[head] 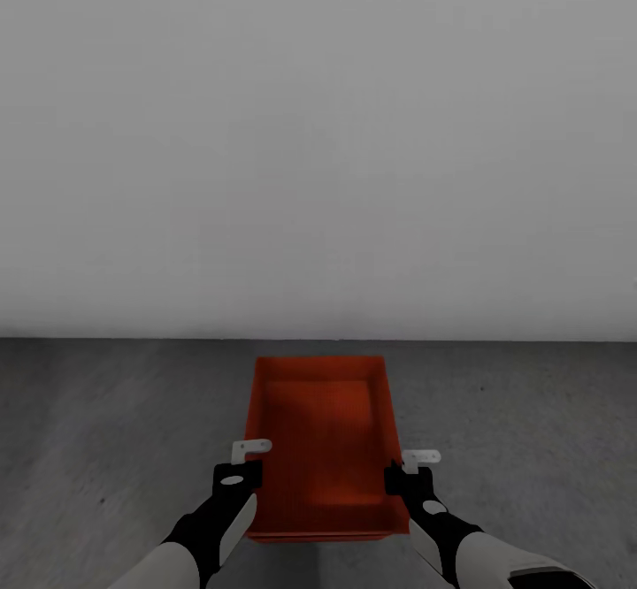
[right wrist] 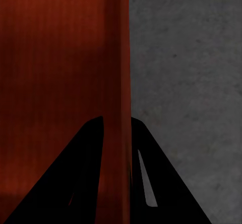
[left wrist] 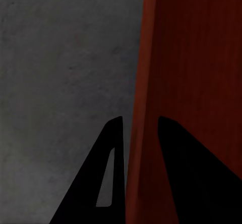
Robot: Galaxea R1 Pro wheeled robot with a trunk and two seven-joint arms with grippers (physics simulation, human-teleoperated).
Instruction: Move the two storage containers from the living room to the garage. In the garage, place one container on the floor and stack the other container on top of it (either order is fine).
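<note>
The left gripper and right gripper are each pinching a side wall of the red storage container, keeping it level over the garage floor.

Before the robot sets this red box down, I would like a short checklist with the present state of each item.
1. Left pincer straddles the container wall, one finger on each side: ok.
2. Right pincer straddles the opposite wall in the same way: ok.
3. Container looks level between both arms: ok.
4. Dark concrete floor lies under and around it, so this is the garage: ok.
5. Second container in place to stack with: cannot tell.
6. Container already touching the floor: cannot tell.
</note>
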